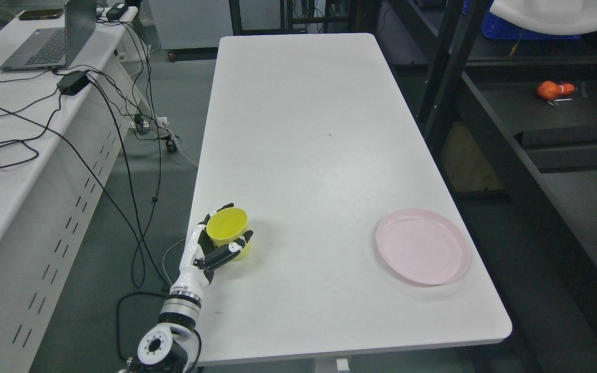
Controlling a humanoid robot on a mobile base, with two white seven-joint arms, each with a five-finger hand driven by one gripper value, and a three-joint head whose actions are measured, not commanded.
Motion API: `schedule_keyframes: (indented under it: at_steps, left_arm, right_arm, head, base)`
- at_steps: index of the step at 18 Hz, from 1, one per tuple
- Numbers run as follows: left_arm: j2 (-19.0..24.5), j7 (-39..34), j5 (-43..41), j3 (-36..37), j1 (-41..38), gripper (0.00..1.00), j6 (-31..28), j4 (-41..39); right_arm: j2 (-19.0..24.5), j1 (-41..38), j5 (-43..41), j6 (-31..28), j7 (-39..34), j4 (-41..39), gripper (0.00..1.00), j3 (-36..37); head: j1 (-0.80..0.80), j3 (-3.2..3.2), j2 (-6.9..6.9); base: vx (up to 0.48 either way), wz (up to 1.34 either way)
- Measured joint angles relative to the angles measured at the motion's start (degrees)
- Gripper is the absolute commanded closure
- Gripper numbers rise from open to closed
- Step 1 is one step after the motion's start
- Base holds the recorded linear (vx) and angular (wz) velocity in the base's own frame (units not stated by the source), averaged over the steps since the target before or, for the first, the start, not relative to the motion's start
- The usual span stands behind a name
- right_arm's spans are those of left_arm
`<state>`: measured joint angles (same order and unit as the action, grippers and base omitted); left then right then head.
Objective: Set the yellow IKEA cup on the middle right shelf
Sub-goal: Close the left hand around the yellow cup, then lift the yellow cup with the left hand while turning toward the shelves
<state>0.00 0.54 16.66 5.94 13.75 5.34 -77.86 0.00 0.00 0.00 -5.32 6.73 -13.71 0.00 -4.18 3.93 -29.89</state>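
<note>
The left hand (pixel 215 248) was curled around the yellow cup (pixel 228 231), which stood on the tabletop (pixel 309 155) well left of the pink plate (pixel 423 253). Near the table's left edge, a loose grip could probably drop it floorward during lifting.

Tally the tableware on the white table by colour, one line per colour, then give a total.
Yellow: 1, the yellow cup, gripped by the left hand near the table's left edge.
Pink: 1, the pink plate, near the right edge of the white table.
Total: 2
</note>
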Motion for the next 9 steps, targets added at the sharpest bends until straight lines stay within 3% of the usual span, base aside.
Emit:
schedule_keyframes:
  at_steps: [2,9]
  left_arm:
    - [0.0,-0.1,0.5,-0.6,-0.4,0.99,1.6,-0.1]
    - [0.0,-0.1,2.7,-3.4,-3.9,1.00,3.9,-8.6]
  right_arm:
    - [0.0,0.0,0.0,0.0,0.0,0.0,0.01,0.0]
    - [0.0,0.0,0.0,0.0,0.0,0.0,0.01,0.0]
  head:
    - [0.00,0.00,0.00]
    - [0.00,0.00,0.00]
  base:
    - [0.000,0.00]
    - [0.000,0.00]
